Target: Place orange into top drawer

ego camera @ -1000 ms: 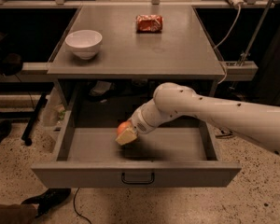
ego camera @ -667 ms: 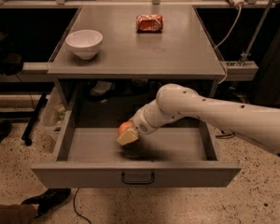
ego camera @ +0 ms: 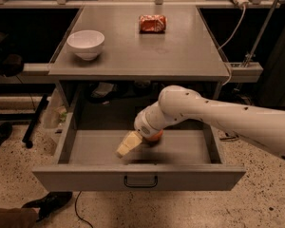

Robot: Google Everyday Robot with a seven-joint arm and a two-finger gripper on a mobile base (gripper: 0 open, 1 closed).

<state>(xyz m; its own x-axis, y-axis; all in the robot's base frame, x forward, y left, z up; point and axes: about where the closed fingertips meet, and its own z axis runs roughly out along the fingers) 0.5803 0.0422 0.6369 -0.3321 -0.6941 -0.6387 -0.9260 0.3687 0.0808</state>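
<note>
My white arm (ego camera: 228, 118) reaches in from the right, passing below the front edge of the grey worktop (ego camera: 142, 56) and down into the drawer (ego camera: 85, 151). The drawer stands pulled out toward the camera, so its floor is open from above. My gripper (ego camera: 127, 145) sits low over that floor, about midway between the side walls, with its cream tip angled toward the drawer's front left corner. The orange (ego camera: 155, 136) shows as a small bright patch against the gripper's base, just right of the tip and partly hidden by my wrist. It is inside the drawer, at or just above the floor. My grip is open and has let go of it. I judge the low pose is meant to set the round fruit down softly so it does not roll. On the worktop, a white bowl (ego camera: 85, 43) stands near the left edge and a red bag (ego camera: 152, 23) lies near the back edge. Both are well apart from my arm. The dark handle (ego camera: 140, 181) sits at the centre of the drawer front. The placing looks nearly done, and lifting clear without nudging the orange seems to be what remains.
</note>
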